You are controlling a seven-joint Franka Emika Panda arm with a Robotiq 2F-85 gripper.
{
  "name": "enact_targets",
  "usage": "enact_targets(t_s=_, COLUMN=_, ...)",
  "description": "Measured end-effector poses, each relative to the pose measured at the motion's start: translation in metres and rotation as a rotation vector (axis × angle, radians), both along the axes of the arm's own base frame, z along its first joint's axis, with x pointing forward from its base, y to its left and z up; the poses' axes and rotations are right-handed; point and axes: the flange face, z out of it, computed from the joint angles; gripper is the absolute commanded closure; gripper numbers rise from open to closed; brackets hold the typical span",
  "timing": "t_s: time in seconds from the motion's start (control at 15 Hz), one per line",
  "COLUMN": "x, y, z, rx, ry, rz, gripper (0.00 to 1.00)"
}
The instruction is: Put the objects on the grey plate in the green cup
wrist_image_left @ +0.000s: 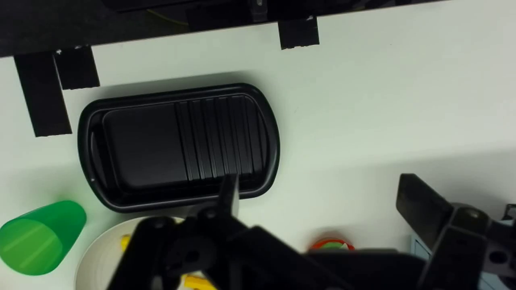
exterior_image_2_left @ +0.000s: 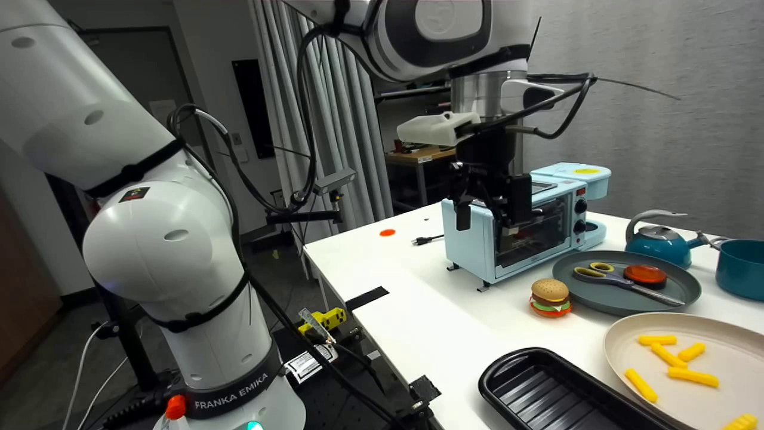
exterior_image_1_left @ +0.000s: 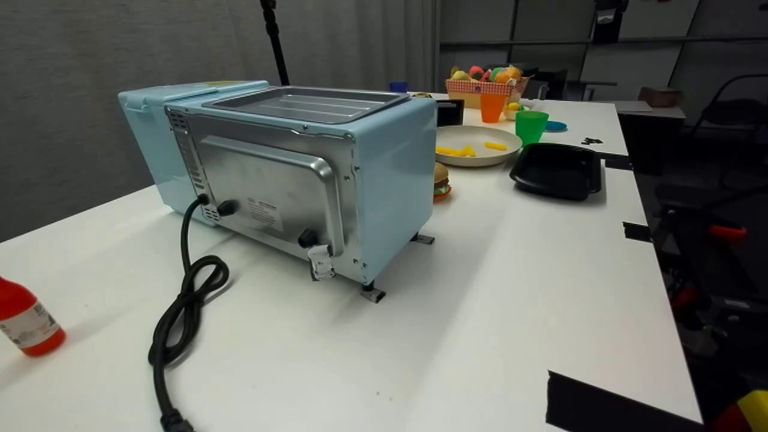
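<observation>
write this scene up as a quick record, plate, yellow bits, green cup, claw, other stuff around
pale plate: on the white table, beside the black dish
on the plate: several yellow pieces, loosely scattered
green cup: upright, next to the plate; touching or apart, cannot tell
claw: open, nothing in it, above the table
dark grey plate: holds scissors and a red disc
burger: beside the dark grey plate, near the toaster oven
left to do: the scissors and red disc into the cup
</observation>
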Motion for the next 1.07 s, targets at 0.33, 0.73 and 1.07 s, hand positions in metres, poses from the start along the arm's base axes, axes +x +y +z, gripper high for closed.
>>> enact_targets(t_s=0.33, x=0.0, y=0.0, z=0.0, rx=0.0, ry=0.0, rz=0.0, gripper=0.0)
enact_targets(t_s=0.73, x=0.0, y=0.0, z=-0.001, rx=0.001, ry=0.003, rz=-0.001, gripper=0.0)
enact_targets(t_s=1.07, x=0.011, y=-0.005, z=-0.007, rx=-0.008, ry=-0.018, rz=-0.02, gripper=0.0)
